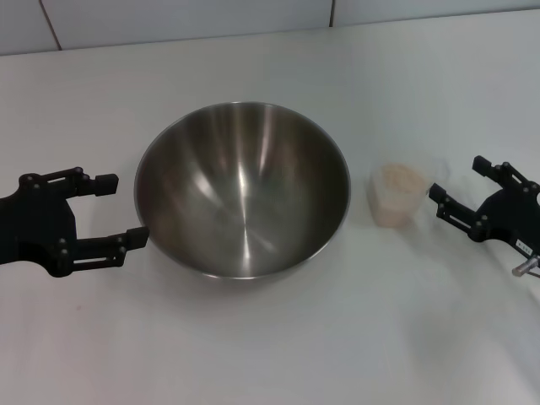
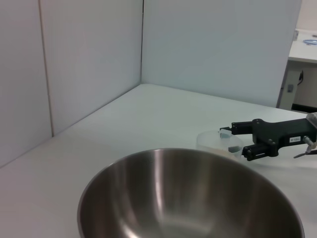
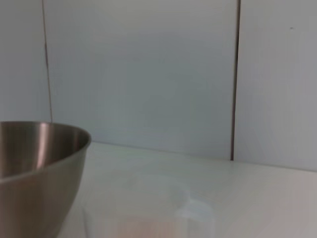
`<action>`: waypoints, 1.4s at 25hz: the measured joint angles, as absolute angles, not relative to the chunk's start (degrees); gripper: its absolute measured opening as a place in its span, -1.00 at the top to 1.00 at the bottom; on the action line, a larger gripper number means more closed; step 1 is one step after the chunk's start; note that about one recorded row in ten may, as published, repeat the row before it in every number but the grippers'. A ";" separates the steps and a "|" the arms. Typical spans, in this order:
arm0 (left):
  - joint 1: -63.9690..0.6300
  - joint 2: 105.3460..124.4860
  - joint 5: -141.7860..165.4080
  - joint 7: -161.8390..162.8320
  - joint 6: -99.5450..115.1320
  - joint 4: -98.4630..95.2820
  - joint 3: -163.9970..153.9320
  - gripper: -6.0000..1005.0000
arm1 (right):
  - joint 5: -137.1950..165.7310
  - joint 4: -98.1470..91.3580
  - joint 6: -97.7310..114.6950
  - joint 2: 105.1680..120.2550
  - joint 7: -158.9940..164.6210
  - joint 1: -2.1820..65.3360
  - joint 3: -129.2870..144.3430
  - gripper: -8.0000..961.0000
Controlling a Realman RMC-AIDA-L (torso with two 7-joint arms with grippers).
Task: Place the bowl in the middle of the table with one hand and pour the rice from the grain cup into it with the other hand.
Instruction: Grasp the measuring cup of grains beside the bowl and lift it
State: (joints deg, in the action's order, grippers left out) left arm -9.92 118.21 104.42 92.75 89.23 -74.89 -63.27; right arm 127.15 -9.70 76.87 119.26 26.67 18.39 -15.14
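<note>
The big steel bowl (image 1: 243, 191) stands upright in the middle of the white table (image 1: 253, 354), empty inside. It also shows in the left wrist view (image 2: 190, 198) and the right wrist view (image 3: 34, 168). My left gripper (image 1: 118, 211) is open just left of the bowl, its fingers apart from the rim. The clear grain cup (image 1: 396, 193) with beige rice (image 1: 397, 179) stands right of the bowl. It also shows in the left wrist view (image 2: 218, 141) and the right wrist view (image 3: 148, 213). My right gripper (image 1: 457, 186) is open just right of the cup, not touching it.
White wall panels (image 1: 186, 17) run along the table's far edge. In the left wrist view, a panel corner (image 2: 142, 44) stands behind the table, and another table edge (image 2: 302, 49) shows far off.
</note>
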 joint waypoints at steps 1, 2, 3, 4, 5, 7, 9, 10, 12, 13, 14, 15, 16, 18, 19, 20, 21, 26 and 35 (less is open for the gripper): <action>-9.98 118.19 104.44 92.76 89.23 -74.72 -63.27 -0.63 | 125.98 -9.30 76.75 119.26 25.79 18.52 -15.15 -0.72; -9.98 118.19 104.44 92.76 89.23 -74.72 -63.27 -0.63 | 125.98 -9.30 76.75 119.26 25.79 18.52 -15.15 -0.72; -10.11 118.16 104.47 92.78 89.21 -74.41 -63.27 -0.63 | 125.58 -9.20 76.74 119.26 25.50 18.55 -15.16 -0.72; -10.15 118.16 104.48 92.78 89.16 -74.33 -63.27 -0.63 | 125.36 -9.11 76.74 119.26 25.36 18.59 -15.17 -0.72; -10.21 118.16 104.50 92.78 89.07 -74.18 -63.27 -0.63 | 125.22 -9.02 76.73 119.26 25.24 18.69 -15.17 -0.72; -10.32 118.15 104.79 92.79 88.90 -74.00 -63.27 -0.63 | 125.02 -8.91 76.70 119.26 25.15 19.03 -15.22 -0.72; -10.43 118.14 105.00 92.80 88.86 -73.99 -63.27 -0.63 | 124.67 -8.90 76.47 119.26 25.11 19.39 -15.26 -0.72; -10.50 118.15 105.08 92.81 88.86 -73.98 -63.27 -0.63 | 124.54 -8.89 76.30 119.26 25.09 19.57 -15.27 -0.72; -10.57 118.19 105.19 92.81 88.87 -73.85 -63.27 -0.63 | 124.47 -8.88 75.93 119.26 25.09 19.89 -15.28 -0.72; -10.62 118.21 105.24 92.81 88.88 -73.62 -63.27 -0.63 | 124.46 -8.84 75.64 119.26 25.08 20.04 -15.29 -0.72; -10.71 118.21 105.24 92.81 88.90 -73.43 -63.27 -0.63 | 124.40 -8.73 75.43 119.26 25.08 20.19 -15.29 -0.72; -10.81 118.21 105.25 92.81 88.92 -73.20 -63.27 -0.63 | 124.29 -8.57 75.26 119.26 25.07 20.30 -15.30 -0.72; -10.96 118.21 105.25 92.81 88.97 -72.91 -63.27 -0.62 | 123.69 -8.12 75.09 119.26 25.06 20.36 -15.30 -0.72; -11.10 118.21 105.25 92.81 89.05 -72.68 -63.27 -0.62 | 123.28 -7.86 75.09 119.26 25.06 20.39 -15.30 -0.72; -11.10 118.21 105.25 92.81 89.05 -72.68 -63.27 -0.62 | 122.82 -7.64 75.09 119.26 25.05 20.39 -15.29 -0.72; -11.14 118.21 105.25 92.81 89.07 -72.65 -63.27 -0.62 | 122.50 -7.48 75.09 119.26 25.05 20.39 -15.30 -0.72; -11.20 118.21 105.25 92.81 89.09 -72.61 -63.27 -0.62 | 122.21 -7.24 75.09 119.26 25.05 20.40 -15.30 -0.72; -11.39 118.19 105.30 92.81 89.12 -72.59 -63.27 -0.62 | 122.15 -6.62 75.09 119.26 24.95 20.58 -15.30 -0.65; -11.52 118.19 105.41 92.81 89.11 -72.59 -63.27 -0.63 | 122.08 -5.93 74.44 119.26 24.67 21.01 -15.29 -0.08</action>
